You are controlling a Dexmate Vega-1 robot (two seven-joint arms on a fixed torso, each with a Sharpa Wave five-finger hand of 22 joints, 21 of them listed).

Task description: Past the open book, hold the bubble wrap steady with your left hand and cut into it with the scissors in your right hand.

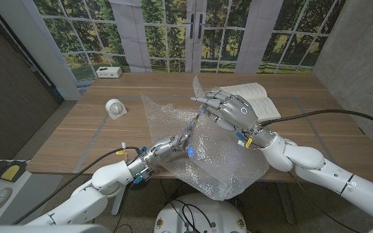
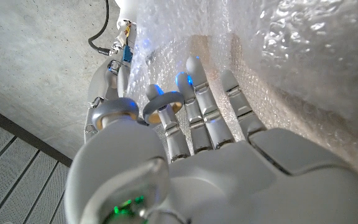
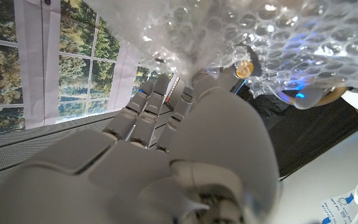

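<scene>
A large clear sheet of bubble wrap [image 1: 219,162] lies crumpled over the middle of the table and hangs past the near edge. My left hand [image 1: 172,146] reaches into its left side and holds the scissors by their handles, with fingers [image 2: 197,106] stretched along the wrap and the thumb against them. My right hand [image 1: 230,110] hovers above the wrap's far part, fingers pinching the wrap. The scissors' gold pivot and dark handles show through the wrap, and the blades are mostly hidden. The open book [image 1: 261,100] lies just behind my right hand.
A small white round clock [image 1: 115,109] stands on the table's left part. A white box [image 1: 109,72] sits at the far left edge by the window. The table's near edge [image 1: 63,169] runs under the hanging wrap.
</scene>
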